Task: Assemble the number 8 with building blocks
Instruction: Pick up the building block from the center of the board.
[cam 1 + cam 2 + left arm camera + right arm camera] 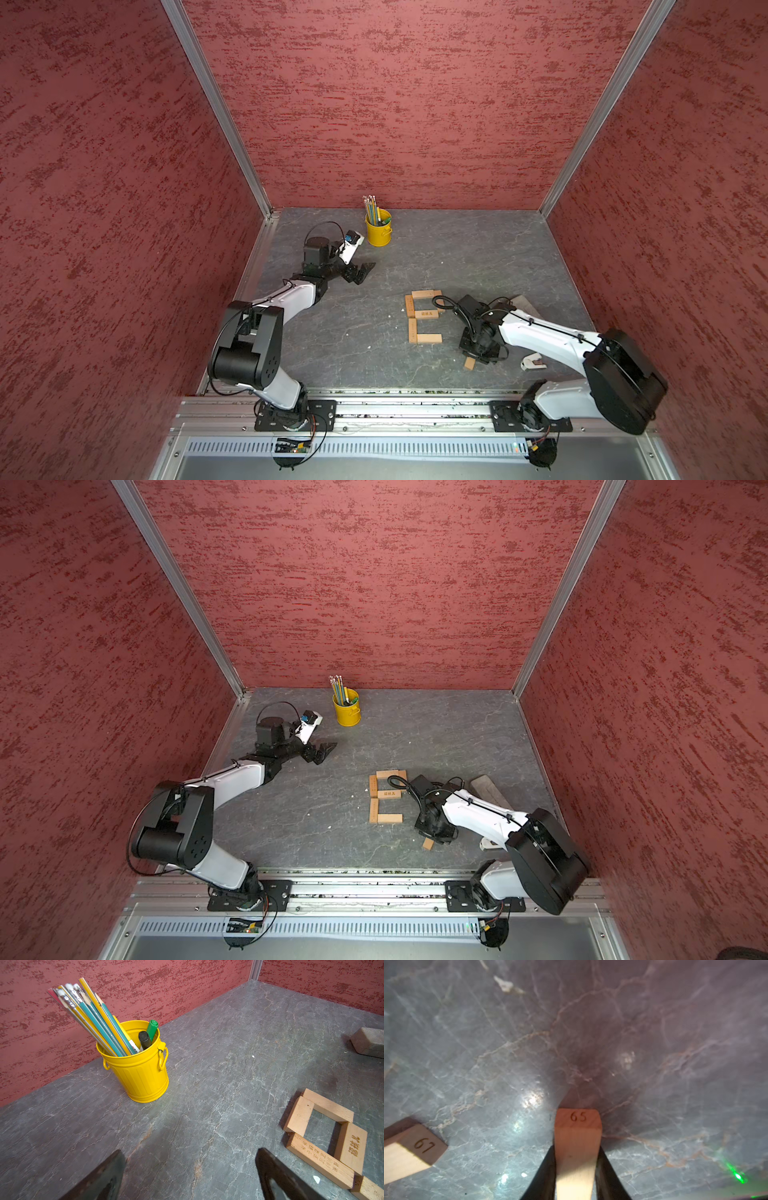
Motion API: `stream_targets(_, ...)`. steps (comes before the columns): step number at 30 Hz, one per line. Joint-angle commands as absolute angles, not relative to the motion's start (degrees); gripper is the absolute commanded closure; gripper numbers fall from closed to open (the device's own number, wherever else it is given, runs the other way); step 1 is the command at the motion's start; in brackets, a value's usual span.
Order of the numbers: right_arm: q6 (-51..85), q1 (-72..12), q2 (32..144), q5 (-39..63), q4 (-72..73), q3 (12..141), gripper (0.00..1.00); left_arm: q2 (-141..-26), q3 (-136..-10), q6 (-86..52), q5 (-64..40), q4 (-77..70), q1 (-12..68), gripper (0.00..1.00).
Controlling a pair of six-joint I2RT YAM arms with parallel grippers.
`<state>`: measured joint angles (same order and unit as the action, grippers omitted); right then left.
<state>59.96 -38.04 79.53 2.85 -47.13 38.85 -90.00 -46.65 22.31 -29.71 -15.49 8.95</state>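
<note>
The left gripper [362, 271] is held up over the table [332, 345] towards the left wall, jaws apart and holding nothing. Its wrist view is showing both fingers [276, 1174] cut off by the frame edge. Only that view is revealing what the bucket [141, 1076] is holding: pencils [89, 1014], a green marker [152, 1027] and a black marker [144, 1040]. In both top views these are blurring into thin sticks.

At mid-table the 8 [427, 314] is lying unfinished. Six bars are forming the top loop plus the left and bottom sides below it, and the lower right side is standing open. In both top views the right arm's cable is covering part of the top loop's right bar. The left wrist view is showing that loop [299, 1115] closed, bars touching, two of them carrying Chinese characters [320, 1155] too small to read surely.

Right of the 8, the right gripper [478, 356] is pointing down, jaws clamped on the seventh bar [578, 1136]. The top views are showing only that bar's tip [469, 363], while the right wrist view is showing its printed "65". A neighbouring bar end [411, 1147] is reading roughly "67"; which bar it belongs to cannot be told.

The white piece [532, 361] is lying beside the right arm. A grey slab [524, 305] is sitting behind the arm, half hidden.
</note>
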Motion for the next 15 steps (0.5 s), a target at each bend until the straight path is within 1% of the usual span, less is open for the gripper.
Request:
stream_targets(1,57.64,-37.78,82.43,2.79,-41.08,37.46,0.82,-90.51,-46.62,21.84,-30.28,-16.7,8.61,0.01)
stream_targets(3,57.31,-37.79,81.63,1.46,-41.57,38.21,0.85,-90.6,-46.67,21.95,-30.32,-16.55,8.61,0.01)
stream_targets(6,55.4,-37.5,81.98,-2.62,-42.03,41.33,0.85,-90.52,-46.67,21.99,-30.32,-16.52,8.64,0.01)
stream_targets(10,49.16,-36.67,87.36,-9.59,-41.8,48.5,0.89,-90.46,-46.58,21.97,-30.32,-16.68,8.61,0.01)
stream_targets(12,44.42,-36.48,89.93,-10.0,-39.62,51.51,0.93,-90.43,-46.66,21.87,-30.43,-16.86,8.49,0.01)
stream_targets(15,40.81,-36.3,91.25,-10.79,-38.4,53.9,0.92,-90.47,-47.0,21.97,-30.56,-16.68,8.28,0.01)
